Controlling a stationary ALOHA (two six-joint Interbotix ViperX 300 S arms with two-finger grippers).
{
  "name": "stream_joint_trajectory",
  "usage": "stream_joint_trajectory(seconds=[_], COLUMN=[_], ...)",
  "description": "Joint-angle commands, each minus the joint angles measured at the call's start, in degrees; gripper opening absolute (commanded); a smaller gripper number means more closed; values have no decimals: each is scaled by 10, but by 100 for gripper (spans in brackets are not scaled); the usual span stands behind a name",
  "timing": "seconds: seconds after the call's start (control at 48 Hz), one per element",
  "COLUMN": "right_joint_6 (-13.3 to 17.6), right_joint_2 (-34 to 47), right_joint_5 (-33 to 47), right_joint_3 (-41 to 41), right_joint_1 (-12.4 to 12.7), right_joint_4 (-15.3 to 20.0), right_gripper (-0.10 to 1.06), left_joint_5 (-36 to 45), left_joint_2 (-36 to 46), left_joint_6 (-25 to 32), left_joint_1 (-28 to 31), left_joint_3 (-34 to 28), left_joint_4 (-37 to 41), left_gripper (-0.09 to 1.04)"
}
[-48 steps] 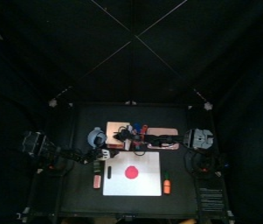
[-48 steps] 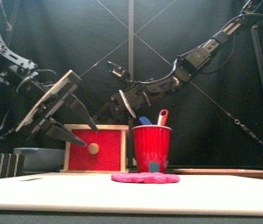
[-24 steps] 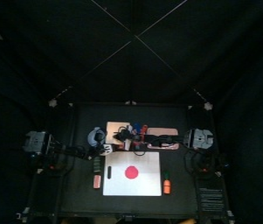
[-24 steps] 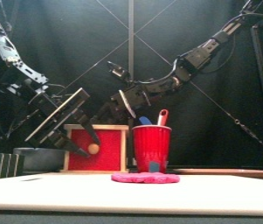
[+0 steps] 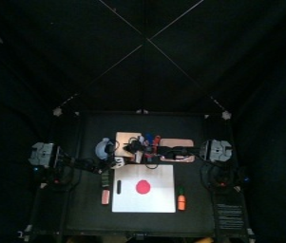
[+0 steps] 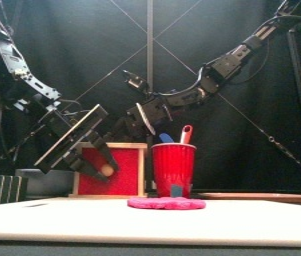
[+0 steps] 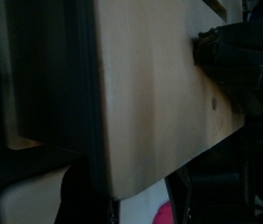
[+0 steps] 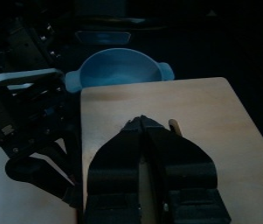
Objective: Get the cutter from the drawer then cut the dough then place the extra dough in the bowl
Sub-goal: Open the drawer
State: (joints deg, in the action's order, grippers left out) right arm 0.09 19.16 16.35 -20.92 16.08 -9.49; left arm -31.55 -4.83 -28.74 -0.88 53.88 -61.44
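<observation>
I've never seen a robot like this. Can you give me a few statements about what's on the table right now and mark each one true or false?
1. The red dough lies on the white cutting board. True.
2. The red cup is empty. False: a blue and a red toy knife stand in it.
3. The right end effector is at the top of the wooden box, jaws shut. True.
4. The bowl already holds dough. False: it looks empty.
5. The left end effector holds the cutter. False: it is open at the red drawer front, and no cutter is in view.
</observation>
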Motion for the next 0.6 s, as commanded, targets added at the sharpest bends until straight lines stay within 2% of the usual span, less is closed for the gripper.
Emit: stream_joint_trajectory(seconds=[0.021,0.167,0.604], right_joint_6=[-1,0,0], right_joint_2=[-7,-8,-5], right_joint_5=[-9,-9,-25], right_joint_3=[1,1,-1], right_joint_1=[1,2,2], right_joint_4=[1,1,1], right_gripper=[5,5,5], left_joint_5=[-2,-2,5], left_joint_2=[2,2,16], left_joint_6=[1,0,-3], left_joint_1=[5,-1,-88], left_joint_3=[-5,-1,-4], left_joint_4=[-1,-3,-23], left_gripper=[54,52,51])
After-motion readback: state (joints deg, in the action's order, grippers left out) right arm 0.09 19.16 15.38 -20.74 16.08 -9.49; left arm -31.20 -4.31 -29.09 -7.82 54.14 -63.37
